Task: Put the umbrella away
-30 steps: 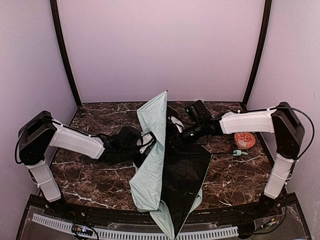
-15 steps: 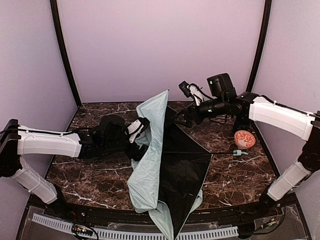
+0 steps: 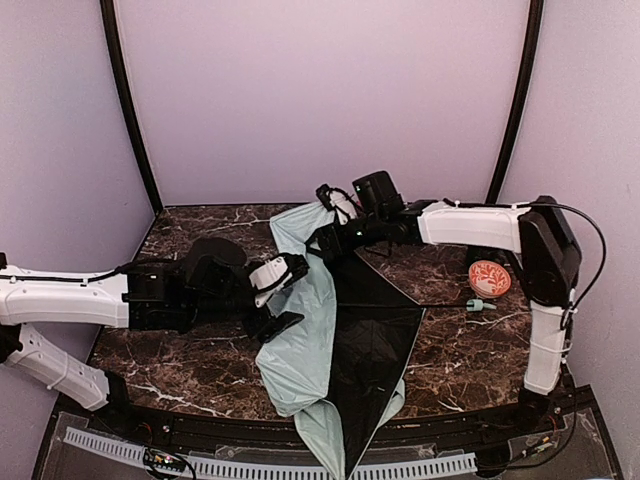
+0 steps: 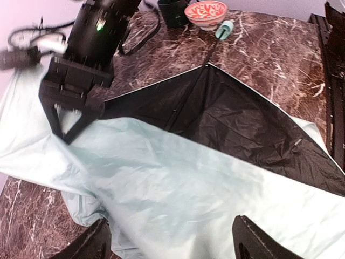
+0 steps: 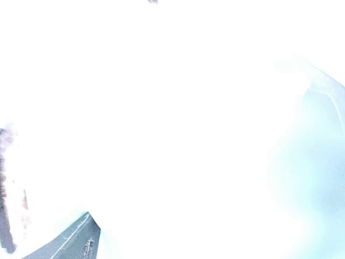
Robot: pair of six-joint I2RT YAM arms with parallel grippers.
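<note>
Mint-green umbrella (image 3: 305, 340) lies splayed mid-table (image 3: 470, 350), black lining partly up. Left gripper (image 3: 288, 295) spread wide over the fabric, pinching nothing. Right gripper (image 3: 322, 240) at the umbrella's far edge; can't tell its jaw state.

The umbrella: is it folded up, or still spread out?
Spread out: the umbrella lies loose across the table, mint fabric and black lining unfolded.

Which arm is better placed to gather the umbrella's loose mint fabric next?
Left, probably. The left pincer, open, sits right over the umbrella at its mint fold, mid-canopy. The right pincer is off at the canopy's far edge.
</note>
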